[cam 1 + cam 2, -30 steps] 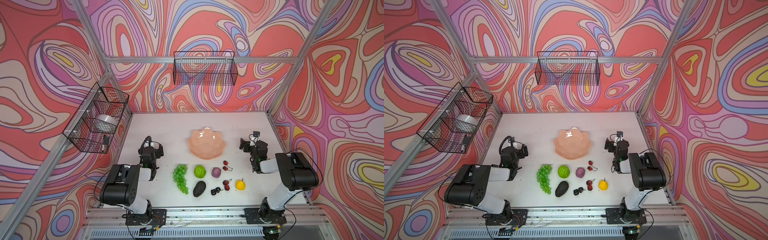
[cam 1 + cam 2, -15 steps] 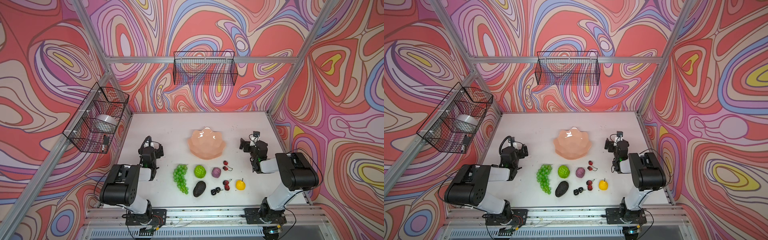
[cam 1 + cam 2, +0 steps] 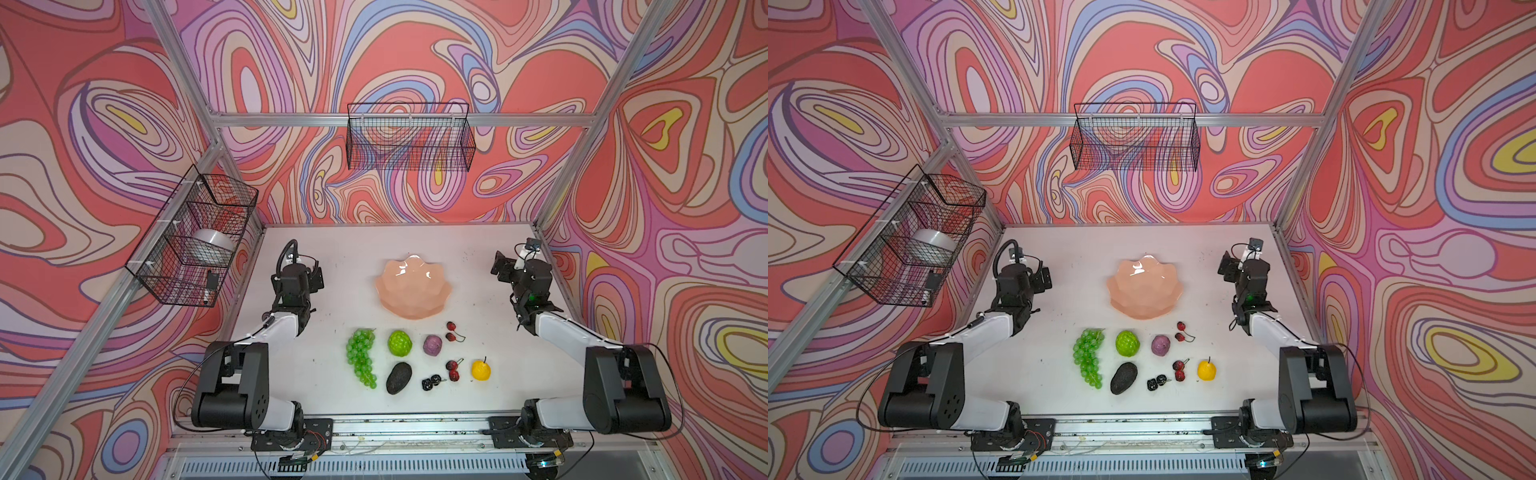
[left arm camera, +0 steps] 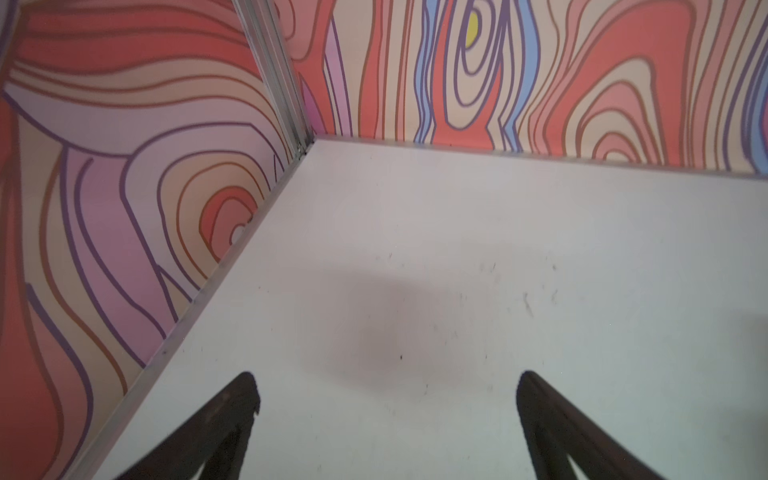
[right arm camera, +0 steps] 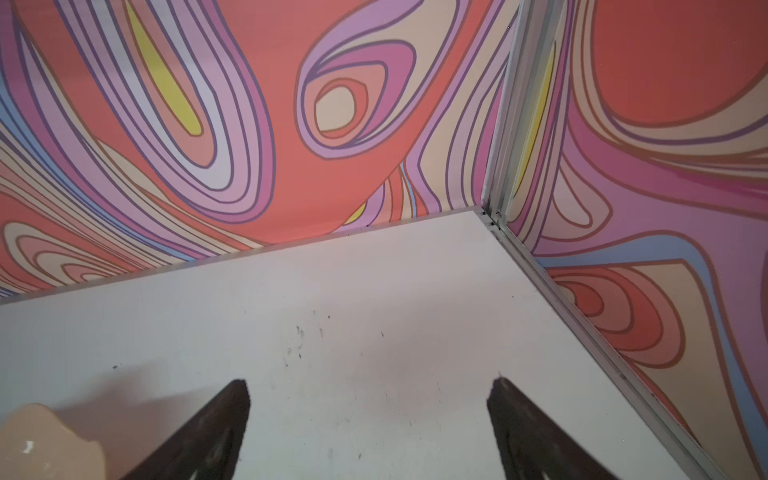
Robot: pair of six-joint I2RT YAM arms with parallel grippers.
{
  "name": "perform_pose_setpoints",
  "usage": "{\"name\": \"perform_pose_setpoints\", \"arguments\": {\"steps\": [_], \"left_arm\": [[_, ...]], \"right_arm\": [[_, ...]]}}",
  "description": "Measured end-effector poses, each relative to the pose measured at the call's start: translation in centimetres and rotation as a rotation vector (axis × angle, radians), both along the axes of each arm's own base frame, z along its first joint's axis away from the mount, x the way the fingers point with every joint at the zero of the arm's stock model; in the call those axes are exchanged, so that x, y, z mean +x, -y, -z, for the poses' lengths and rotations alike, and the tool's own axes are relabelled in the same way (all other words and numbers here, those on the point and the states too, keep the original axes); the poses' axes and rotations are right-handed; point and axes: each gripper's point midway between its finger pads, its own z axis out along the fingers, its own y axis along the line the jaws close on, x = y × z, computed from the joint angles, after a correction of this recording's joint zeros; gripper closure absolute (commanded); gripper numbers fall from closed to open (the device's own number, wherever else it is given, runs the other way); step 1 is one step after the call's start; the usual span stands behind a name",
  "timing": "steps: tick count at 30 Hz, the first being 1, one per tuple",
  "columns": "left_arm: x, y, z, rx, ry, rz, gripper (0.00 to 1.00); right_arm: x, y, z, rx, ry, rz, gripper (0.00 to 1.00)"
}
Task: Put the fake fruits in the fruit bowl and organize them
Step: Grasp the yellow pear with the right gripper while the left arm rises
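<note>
While both arms rise over the sides of the surface (image 3: 332,257), nothing is in hand, so by my read this is the very start, with a first fruit to choose. The left fingers (image 4: 224,419) are spread wide over bare white, nothing between them. The right fingers (image 5: 220,424) are parted and empty too, and in the right wrist view a peach scallop of the fruit bowl (image 3: 415,309) peeks in on their inner side. That bowl sits between the two sets of fingers, well apart from each: wide, shallow, glossy, with faceted walls, a wavy petal rim and no fruit inside. Every fruit lies behind the fingertips, back toward the arm bases. The grape bunch (image 3: 360,361) is nearest the left fingers, then come the lime-green ball (image 3: 400,343), the dark avocado (image 3: 399,377), the purple ball (image 3: 432,345) and the black berry pair (image 3: 431,381). Two cherry pairs (image 3: 452,331) and the yellow pear (image 3: 480,370) are closer to the right fingers. Next, I'd say, one arm must swing inward and back, then drop over a fruit. The knobbly grapes want a grip across the bunch, and the tiny cherries a low, careful pinch.
</note>
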Motion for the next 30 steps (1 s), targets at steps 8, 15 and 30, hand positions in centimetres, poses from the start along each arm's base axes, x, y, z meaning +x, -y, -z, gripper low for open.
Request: {"name": "perform_pose_setpoints", "arguments": {"steps": [8, 15, 30], "left_arm": [[-1.6, 4.7, -1.9, -0.103, -0.180, 0.039, 0.00], [-5.8, 10.0, -1.3, -0.154, -0.309, 0.180, 0.03], [-7.6, 13.7, -1.0, -0.349, -0.360, 0.251, 0.02]], "right_arm": [[-4.4, -2.6, -1.1, 0.094, -0.163, -0.046, 0.17], [-11.7, -8.3, 3.2, 0.127, -0.437, -0.157, 0.27], [-23.9, -14.7, 11.5, 0.142, -1.009, -0.111, 0.18]]}}
